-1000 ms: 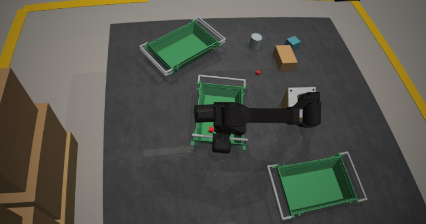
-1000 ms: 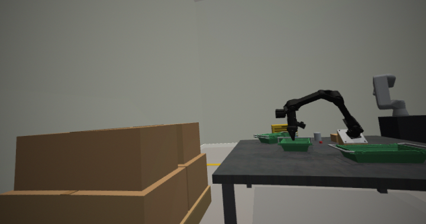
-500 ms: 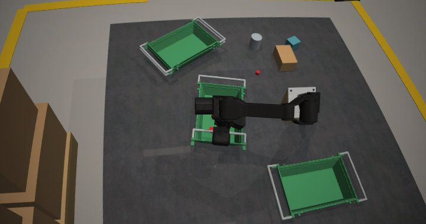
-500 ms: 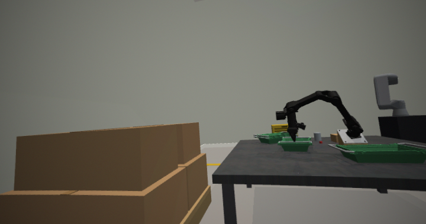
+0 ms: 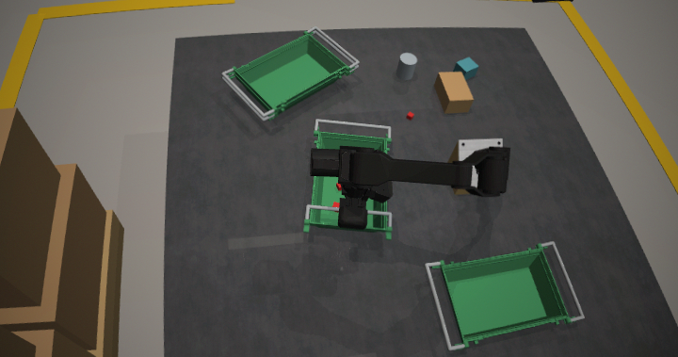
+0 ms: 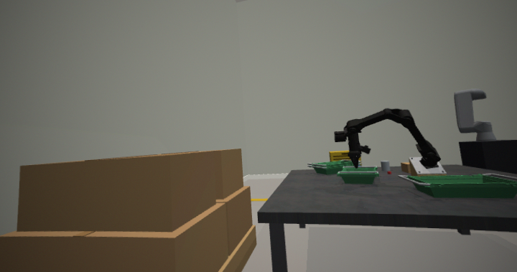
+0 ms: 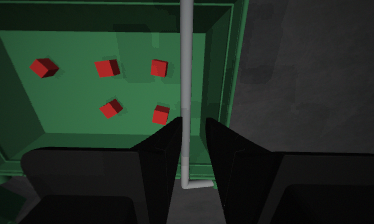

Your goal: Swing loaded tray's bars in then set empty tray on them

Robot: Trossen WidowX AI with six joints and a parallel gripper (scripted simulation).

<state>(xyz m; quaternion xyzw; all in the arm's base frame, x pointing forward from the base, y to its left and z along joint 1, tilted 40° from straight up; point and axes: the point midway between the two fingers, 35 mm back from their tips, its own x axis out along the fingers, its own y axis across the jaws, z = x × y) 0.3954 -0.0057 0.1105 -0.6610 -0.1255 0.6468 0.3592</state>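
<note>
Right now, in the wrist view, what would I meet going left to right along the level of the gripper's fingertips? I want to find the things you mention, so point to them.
A red block (image 7: 109, 109), another red block (image 7: 160, 116), one fingertip (image 7: 173, 134), the loaded tray's raised bar (image 7: 186, 90), the other fingertip (image 7: 218, 137), the tray's rim (image 7: 230, 105), the dark table top (image 7: 309, 100).
</note>
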